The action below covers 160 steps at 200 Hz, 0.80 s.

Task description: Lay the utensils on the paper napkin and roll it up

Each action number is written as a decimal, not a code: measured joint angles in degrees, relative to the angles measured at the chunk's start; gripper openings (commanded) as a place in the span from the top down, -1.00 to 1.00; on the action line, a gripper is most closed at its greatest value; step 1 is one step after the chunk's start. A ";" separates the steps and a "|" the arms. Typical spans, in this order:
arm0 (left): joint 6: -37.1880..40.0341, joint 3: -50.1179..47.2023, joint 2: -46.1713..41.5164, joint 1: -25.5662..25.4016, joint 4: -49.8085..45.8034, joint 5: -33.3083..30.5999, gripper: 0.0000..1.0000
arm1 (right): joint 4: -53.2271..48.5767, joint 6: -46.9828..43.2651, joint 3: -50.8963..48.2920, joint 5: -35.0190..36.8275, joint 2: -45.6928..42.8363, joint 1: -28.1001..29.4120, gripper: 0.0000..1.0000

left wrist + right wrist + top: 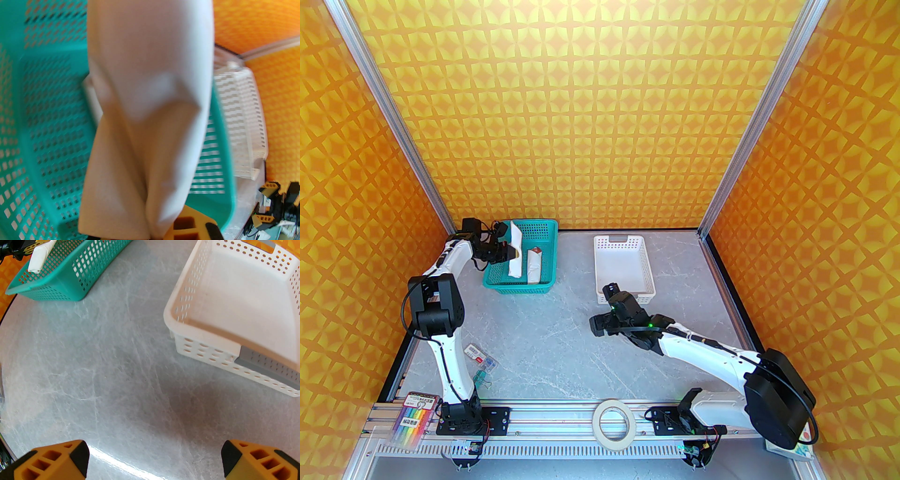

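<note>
Three walls (600,117) in a repeating orange-and-yellow star pattern enclose the cell, joined at the back corners by bare aluminium posts (392,117). The table (562,347) is pale grey with marble veining (a bright glare streak crosses it in the right wrist view). An aluminium rail (562,415) runs along its near edge.

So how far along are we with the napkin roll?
Rolling looks done: the paper napkin is a narrow roll. In hand: the left gripper is shut on it, holding it over the teal basket. Left: probably setting it down there. The right gripper hangs open over the table.
</note>
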 measured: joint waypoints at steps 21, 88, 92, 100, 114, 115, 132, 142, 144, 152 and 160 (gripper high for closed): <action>-2.03 0.96 1.70 -0.11 -1.57 -3.02 1.00 | 0.02 -0.22 0.02 -0.02 1.14 0.00 -0.97; -6.08 6.01 8.17 -1.70 -5.60 -7.13 1.00 | 0.15 -1.16 1.01 0.00 2.71 0.00 -0.97; -6.29 6.40 8.55 -1.88 -5.90 -7.26 1.00 | 0.26 -1.29 1.03 0.00 2.71 0.00 -0.97; -6.67 6.95 9.31 -2.05 -6.29 -7.48 1.00 | 0.42 -1.42 1.07 0.00 2.73 0.00 -0.97; -7.17 7.93 10.47 -2.40 -6.75 -7.85 1.00 | 0.44 -1.75 1.07 0.02 2.78 0.00 -0.97; -7.26 8.02 10.62 -2.45 -6.80 -7.89 1.00 | 0.44 -1.73 1.07 0.02 2.80 0.00 -0.97; -8.02 8.92 11.56 -2.75 -7.48 -8.44 1.00 | 0.48 -1.95 1.07 0.02 3.13 0.00 -0.97; -8.35 9.53 12.11 -2.86 -7.80 -8.63 1.00 | 0.46 -1.97 1.07 0.02 3.43 0.00 -0.97; -8.41 9.66 12.17 -2.91 -7.87 -8.70 1.00 | 0.46 -1.97 1.07 0.02 3.43 0.00 -0.97; -8.59 10.10 12.52 -3.10 -8.00 -8.81 1.00 | 0.46 -1.99 1.07 0.04 3.54 0.00 -0.97; -8.68 10.54 12.90 -3.17 -8.17 -8.83 1.00 | 0.46 -2.01 1.07 0.04 3.54 -0.04 -0.97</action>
